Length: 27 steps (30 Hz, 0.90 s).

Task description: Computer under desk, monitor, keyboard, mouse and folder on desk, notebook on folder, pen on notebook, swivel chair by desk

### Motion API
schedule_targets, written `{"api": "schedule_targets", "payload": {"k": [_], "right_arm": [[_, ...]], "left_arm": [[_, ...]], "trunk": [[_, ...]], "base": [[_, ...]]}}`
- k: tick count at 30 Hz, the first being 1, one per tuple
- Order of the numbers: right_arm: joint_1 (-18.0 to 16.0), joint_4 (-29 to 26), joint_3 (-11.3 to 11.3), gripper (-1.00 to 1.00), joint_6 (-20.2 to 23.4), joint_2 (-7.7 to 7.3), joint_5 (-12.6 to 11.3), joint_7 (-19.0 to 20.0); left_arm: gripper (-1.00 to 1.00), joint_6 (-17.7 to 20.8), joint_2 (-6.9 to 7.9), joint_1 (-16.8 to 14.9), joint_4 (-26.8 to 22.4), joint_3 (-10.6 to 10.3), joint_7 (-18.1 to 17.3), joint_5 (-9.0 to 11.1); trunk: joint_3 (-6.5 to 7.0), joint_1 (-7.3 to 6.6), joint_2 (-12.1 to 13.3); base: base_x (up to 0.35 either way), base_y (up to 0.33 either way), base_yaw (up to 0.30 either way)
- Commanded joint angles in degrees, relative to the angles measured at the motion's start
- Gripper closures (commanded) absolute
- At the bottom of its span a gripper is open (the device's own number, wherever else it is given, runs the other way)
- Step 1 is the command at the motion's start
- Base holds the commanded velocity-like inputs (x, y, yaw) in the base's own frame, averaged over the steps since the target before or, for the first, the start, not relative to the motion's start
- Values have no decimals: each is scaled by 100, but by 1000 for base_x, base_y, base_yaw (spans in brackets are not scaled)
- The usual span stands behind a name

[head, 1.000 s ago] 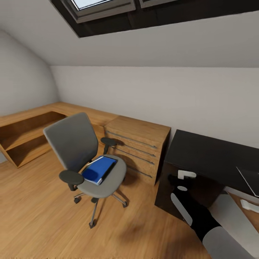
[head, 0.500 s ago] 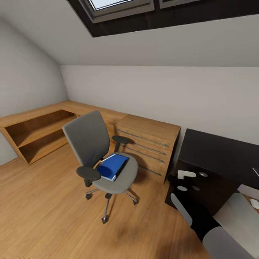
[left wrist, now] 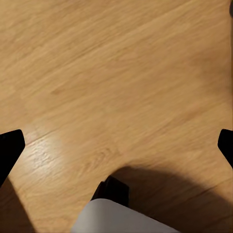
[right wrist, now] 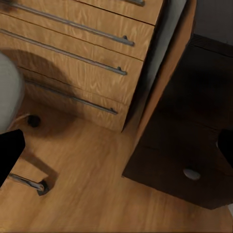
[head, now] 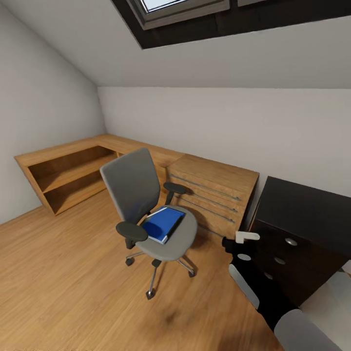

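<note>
1. One blue flat folder (head: 163,223) is lying on the seat of the grey swivel chair (head: 146,204), beside the wooden drawer chest (head: 214,195).
2. My left gripper (left wrist: 116,145) is hanging released over the wooden floor (left wrist: 97,73).
3. My right gripper (right wrist: 116,145) is gaping, empty, facing the black cabinet (right wrist: 194,145).

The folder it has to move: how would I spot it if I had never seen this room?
Look at the grey swivel chair on the wooden floor, in front of the wooden drawer unit. The folder lies flat on its seat, between the armrests. It is the one bright blue thing among greys, browns and blacks.
</note>
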Motion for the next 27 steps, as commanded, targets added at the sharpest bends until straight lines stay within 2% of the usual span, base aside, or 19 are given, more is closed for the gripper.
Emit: {"api": "schedule_targets", "payload": {"k": [1,2,4,5,6,7,9,12,14,19,22,27], "right_arm": [[-6,-70,70,-100,44,1,-35,-24],[-6,-91,97,-100,55,17,-37,-11],[-9,-140,183,-100,119,175,-41,21],[-16,-153,217,-100,232,366,-33,33],[-21,-154,224,-100,315,475,-28,39],[-38,-149,227,-100,525,684,-24,51],[-126,-136,226,-100,892,912,-26,55],[-314,-127,225,-100,1313,1068,-46,62],[-374,-109,225,-100,1432,1107,-75,66],[-458,5,229,-100,1591,1159,-323,74],[-464,-234,243,-100,1635,1160,-500,73],[-450,-292,255,-100,1635,1160,-525,72]], "left_arm": [[-100,-14,0,-1,-11,-63,25,38],[-100,-14,0,-1,-11,-68,26,38],[-100,-14,-2,-1,-11,-78,24,38],[-100,-16,-3,-1,-11,-81,24,38],[-100,-18,-3,-1,-11,-83,23,36],[-100,-23,-4,-1,-11,-85,21,34],[-100,-28,-4,-1,-11,-86,20,30],[-100,-30,-4,-1,-11,-87,19,30],[-100,-31,-4,-1,-11,-88,19,29],[-100,-32,-4,-1,-11,-109,20,29],[-100,-32,-4,-1,-11,-120,23,29],[-100,-26,3,-1,-11,-111,27,37]], "trunk": [[-6,0,-3],[-6,0,-3],[-6,0,-3],[-6,0,-3],[-6,0,-3],[-6,0,-3],[-6,0,-3],[-6,0,-3],[-6,0,-3],[-6,0,-3],[-6,0,-3],[-6,0,-3]], "base": [[7,0,13],[21,0,10],[70,0,6],[114,0,3],[136,0,3],[192,0,2],[237,0,1],[282,0,1],[303,0,0],[171,0,0],[48,0,0],[240,76,0]]}}
